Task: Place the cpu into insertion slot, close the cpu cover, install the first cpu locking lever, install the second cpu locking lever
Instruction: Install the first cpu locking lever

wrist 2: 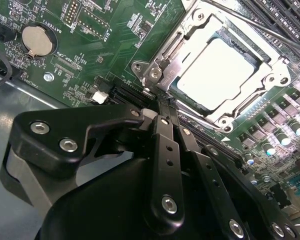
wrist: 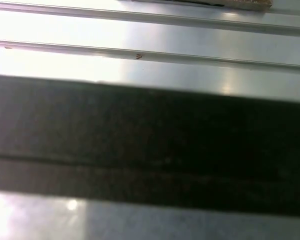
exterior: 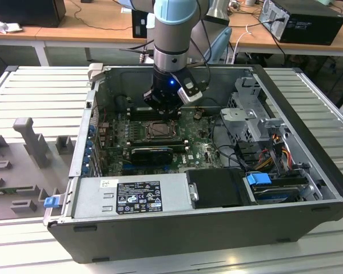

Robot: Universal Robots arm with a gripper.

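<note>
In the exterior view your arm reached down into the open computer case (exterior: 308, 142) from above, and the gripper (exterior: 162, 107) hung just over the far edge of the insertion slot (exterior: 159, 130) on the green motherboard (exterior: 203, 149). The slot sat near the middle of the board, with a long black card (exterior: 152, 154) just on the near side of it. A grey power supply (exterior: 131, 197) lay along the case's front wall, and a blue latch (exterior: 258, 178) stood toward the exterior view's right. You could not tell from here how the fingers stood.

In the second wrist view you were looking past the black gripper (wrist 2: 162, 111) at the socket. The fingers (wrist 2: 166, 150) were pressed together, with no visible gap, and nothing was pinched between them; their tips sat right at the corner of the socket frame. The cpu (wrist 2: 217, 72) already lay in the insertion slot (wrist 2: 165, 50), its pale metal top showing through the window of the cpu cover (wrist 2: 255, 85), which lay flat over it. A thin metal locking lever (wrist 2: 250, 22) ran along the far side of the frame. A round coin battery (wrist 2: 37, 40) sat on the board well apart from the socket.

In the first wrist view you had a wide dark band (wrist: 150, 145) across pale ribbed metal (wrist: 150, 35); what the band was could not be told.
</note>
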